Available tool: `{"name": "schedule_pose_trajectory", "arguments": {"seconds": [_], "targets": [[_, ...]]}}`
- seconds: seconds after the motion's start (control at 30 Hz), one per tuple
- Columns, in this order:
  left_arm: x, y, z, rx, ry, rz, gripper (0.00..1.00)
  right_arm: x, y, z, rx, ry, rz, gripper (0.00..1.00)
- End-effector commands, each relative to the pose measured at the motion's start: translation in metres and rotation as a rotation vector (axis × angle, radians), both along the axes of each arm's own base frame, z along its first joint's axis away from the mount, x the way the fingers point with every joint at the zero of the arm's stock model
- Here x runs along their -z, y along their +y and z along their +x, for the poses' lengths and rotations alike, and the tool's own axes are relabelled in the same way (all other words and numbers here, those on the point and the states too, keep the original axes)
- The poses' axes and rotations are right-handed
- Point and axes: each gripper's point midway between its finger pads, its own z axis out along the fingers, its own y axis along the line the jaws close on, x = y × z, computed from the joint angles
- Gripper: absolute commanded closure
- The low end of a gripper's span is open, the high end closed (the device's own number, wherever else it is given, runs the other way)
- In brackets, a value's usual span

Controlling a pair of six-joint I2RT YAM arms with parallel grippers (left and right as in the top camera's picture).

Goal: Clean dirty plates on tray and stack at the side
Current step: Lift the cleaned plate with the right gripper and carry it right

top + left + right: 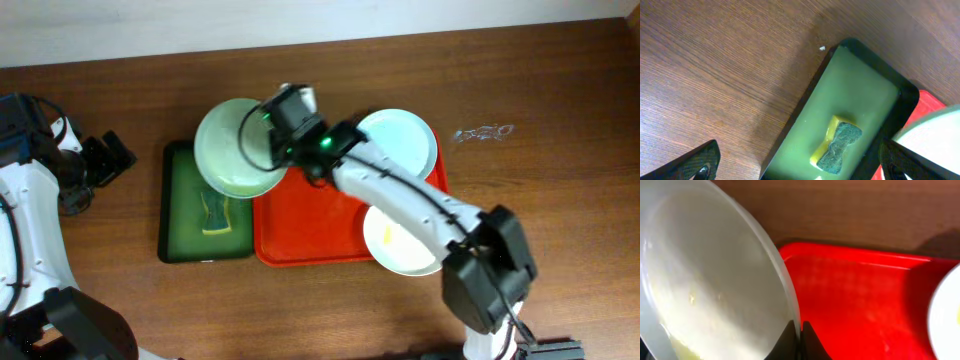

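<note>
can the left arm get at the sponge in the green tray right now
Probably yes: the sponge lies uncovered, left end effector open; the plate held by the right end effector hangs close by.

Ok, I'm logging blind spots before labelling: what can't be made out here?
Overhead: right arm hides part of the near plate and red tray.
Overhead: held plate covers part of the green tray.
Right wrist: held plate cut off by frame edges; fingers barely show.
</note>
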Motion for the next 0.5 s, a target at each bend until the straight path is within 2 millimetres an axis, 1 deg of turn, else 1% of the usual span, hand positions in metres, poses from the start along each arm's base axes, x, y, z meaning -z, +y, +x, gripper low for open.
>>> {"name": "schedule_pose_trajectory", "arguments": {"seconds": [0.0, 0.07, 0.1, 0.17, 0.2, 0.23, 0.3, 0.33, 0.47], "targets": [[-0.011, 0.000, 0.002, 0.002, -0.031, 0.006, 0.01, 0.000, 0.007, 0.005, 0.088, -0.165, -0.175, 0.96], [-0.011, 0.000, 0.002, 0.002, -0.032, 0.006, 0.01, -0.012, 0.010, 0.006, 0.066, -0.268, -0.277, 0.96], [-0.011, 0.000, 0.002, 0.002, -0.032, 0.006, 0.01, -0.022, 0.013, 0.007, 0.043, -0.326, -0.334, 0.96], [-0.011, 0.000, 0.002, 0.001, -0.031, 0.006, 0.01, -0.056, 0.024, 0.007, -0.024, -0.490, -0.485, 0.96], [-0.011, 0.000, 0.002, 0.002, -0.032, 0.006, 0.01, -0.073, 0.031, 0.003, -0.043, -0.563, -0.554, 0.96], [-0.011, 0.000, 0.002, 0.002, -0.032, 0.006, 0.01, -0.084, 0.035, 0.000, -0.048, -0.610, -0.603, 0.96], [-0.011, 0.000, 0.002, 0.001, -0.031, 0.006, 0.01, -0.103, 0.042, -0.007, -0.053, -0.685, -0.691, 0.96], [-0.011, 0.000, 0.002, 0.002, -0.032, 0.006, 0.01, -0.114, 0.050, -0.013, -0.072, -0.725, -0.739, 0.96], [-0.011, 0.000, 0.002, 0.002, -0.031, 0.006, 0.01, -0.144, 0.067, -0.025, -0.097, -0.825, -0.836, 0.96]]}}
